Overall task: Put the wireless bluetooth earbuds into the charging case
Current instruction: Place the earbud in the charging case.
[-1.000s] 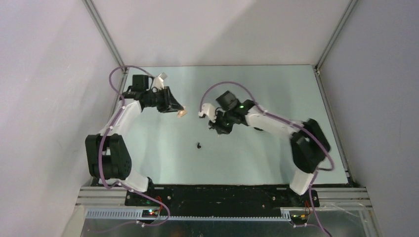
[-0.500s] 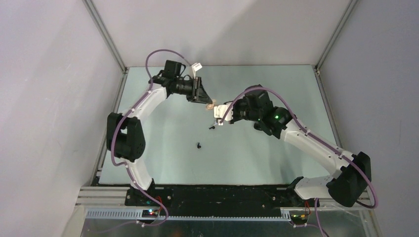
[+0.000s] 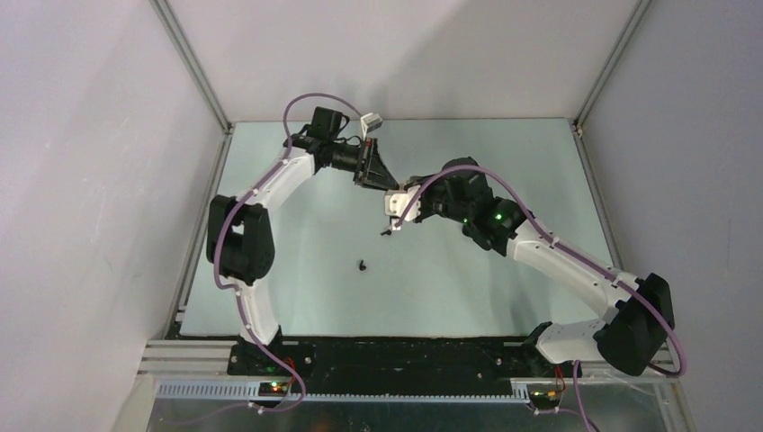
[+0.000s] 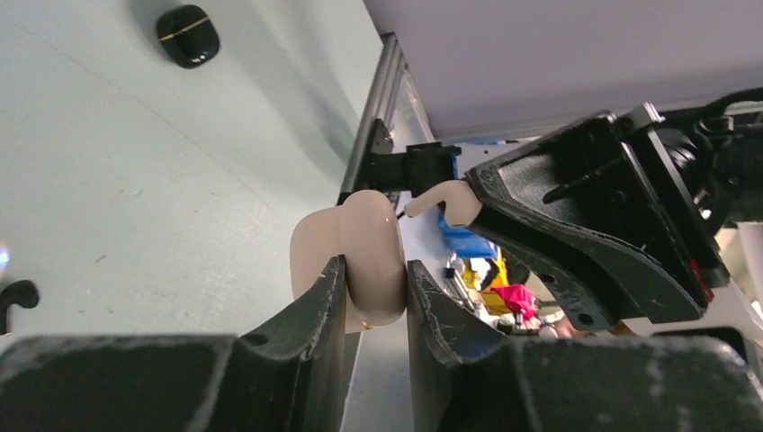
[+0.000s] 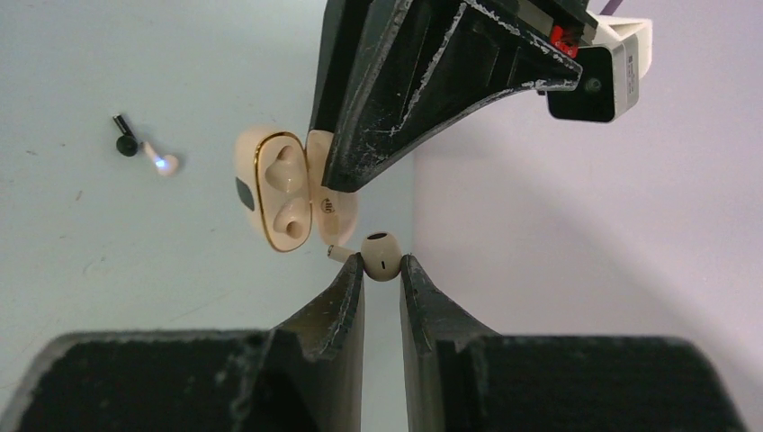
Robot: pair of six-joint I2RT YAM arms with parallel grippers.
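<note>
The left fingers (image 4: 315, 315) pinch a cream charging case (image 4: 364, 261) by its open lid, holding it above the pale green desk (image 4: 135, 180). The case is smooth, glossy and pebble-rounded. Its lid stands open; in the right wrist view a thin gold rim rings two moulded sockets. The right fingers (image 5: 337, 306) stand narrow, gripping a cream earbud (image 5: 381, 255) by its rounded bulb, the stem aimed toward 10 o'clock, just beside the case's edge. From above, a glossy black earbud (image 3: 363, 265) lies on the desk at 7 o'clock from the meeting fingers, and a second black bud (image 3: 385, 231) lies nearer them. An oval black case (image 4: 188, 36) with a gold seam lies shut, well apart.
</note>
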